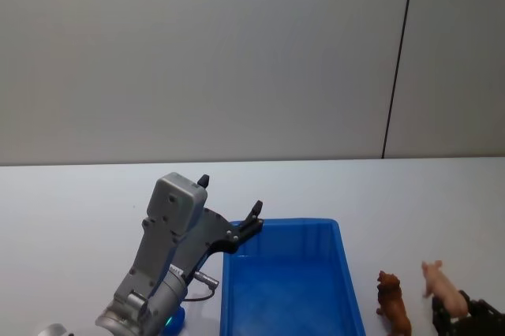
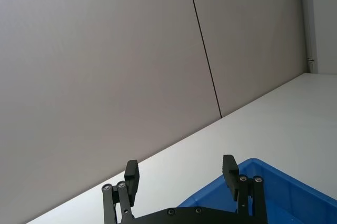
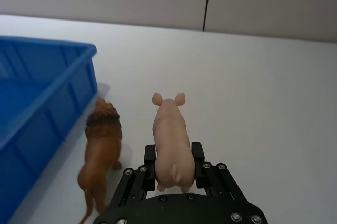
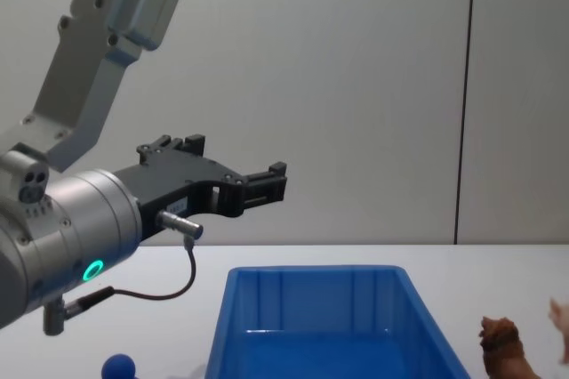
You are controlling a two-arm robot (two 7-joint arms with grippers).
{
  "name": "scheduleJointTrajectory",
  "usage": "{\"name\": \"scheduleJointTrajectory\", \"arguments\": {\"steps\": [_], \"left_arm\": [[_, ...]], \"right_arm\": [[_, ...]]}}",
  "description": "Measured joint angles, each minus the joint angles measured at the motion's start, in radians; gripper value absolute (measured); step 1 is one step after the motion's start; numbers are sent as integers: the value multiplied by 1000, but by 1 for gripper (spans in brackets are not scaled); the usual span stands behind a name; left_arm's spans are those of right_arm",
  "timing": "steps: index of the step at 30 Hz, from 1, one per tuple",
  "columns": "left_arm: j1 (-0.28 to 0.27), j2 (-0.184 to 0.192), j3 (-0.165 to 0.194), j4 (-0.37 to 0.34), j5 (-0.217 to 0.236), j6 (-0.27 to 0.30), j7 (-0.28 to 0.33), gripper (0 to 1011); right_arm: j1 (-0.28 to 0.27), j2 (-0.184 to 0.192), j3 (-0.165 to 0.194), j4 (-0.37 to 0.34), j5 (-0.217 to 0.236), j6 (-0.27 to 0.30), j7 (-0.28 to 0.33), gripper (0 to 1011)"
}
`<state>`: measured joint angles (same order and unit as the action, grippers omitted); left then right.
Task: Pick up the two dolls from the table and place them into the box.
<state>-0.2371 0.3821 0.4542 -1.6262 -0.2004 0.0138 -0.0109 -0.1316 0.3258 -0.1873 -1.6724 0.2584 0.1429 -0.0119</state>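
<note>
White tabletop [image 1: 79, 194], grey wall behind. Pale pink plastic pig doll [image 3: 171, 134] runs lengthwise straight out from right gripper [image 3: 174, 153], snout away, rump pinched btwn its fingers. Shaggy reddish-brown lion doll [image 3: 100, 150] stands parallel, just beside bright blue ribbed plastic bin [image 3: 63, 103]. Left gripper [image 2: 180, 167] spread wide, empty, raised near bin's far-left corner.

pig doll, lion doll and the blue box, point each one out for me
pink pig doll [image 3: 171, 140], right wrist view, on its back
brown lion doll [image 3: 100, 150], right wrist view, on its back
blue box [image 1: 288, 293], head view, on its bare floor
</note>
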Motion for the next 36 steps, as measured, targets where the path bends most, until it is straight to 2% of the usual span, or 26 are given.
{"name": "scheduleJointTrajectory", "arguments": {"steps": [8,17,26,33,36], "left_arm": [[0,0,0,0,0,0,0,1001],[0,0,0,0,0,0,0,1001],[0,0,0,0,0,0,0,1001],[0,0,0,0,0,0,0,1001],[0,0,0,0,0,0,0,1001]], "right_arm": [[-1,5,3,-55,-1,-49,49,383],[16,0,-5,-98,5,-76,140,383],[50,-27,-31,-108,-1,-72,237,382],[89,-66,-64,-81,-26,-46,312,384],[102,-80,-74,-67,-36,-38,329,446]]}}
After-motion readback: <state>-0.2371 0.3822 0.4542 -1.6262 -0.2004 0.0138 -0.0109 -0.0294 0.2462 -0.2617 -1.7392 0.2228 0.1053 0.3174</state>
